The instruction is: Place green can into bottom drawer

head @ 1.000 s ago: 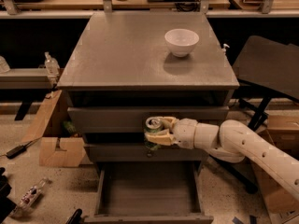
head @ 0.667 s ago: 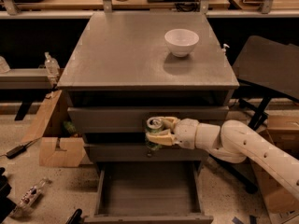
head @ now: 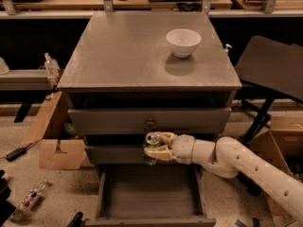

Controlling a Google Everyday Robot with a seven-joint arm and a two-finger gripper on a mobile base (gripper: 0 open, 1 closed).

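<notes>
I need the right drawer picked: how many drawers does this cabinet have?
3: top drawer with a knob, middle drawer behind the pincer gripping the green can, bottom drawer pulled open below.

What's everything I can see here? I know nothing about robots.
Grey wooden cabinet: one, grey, centre.
White round bowl: one, white, on the cabinet top, back right.
Upper grey drawers: two, grey, above the open one.
Bottom grey wooden drawer: one, grey, pulled open at the floor.
Green-and-white aluminium drink can: one, green, in the tool, above the bottom drawer.
Brown cardboard box: one, brown, floor, left.
White robot arm: one, white, reaching from the right.
Tool: one, cream, before the middle drawer, shut on the can.
</notes>
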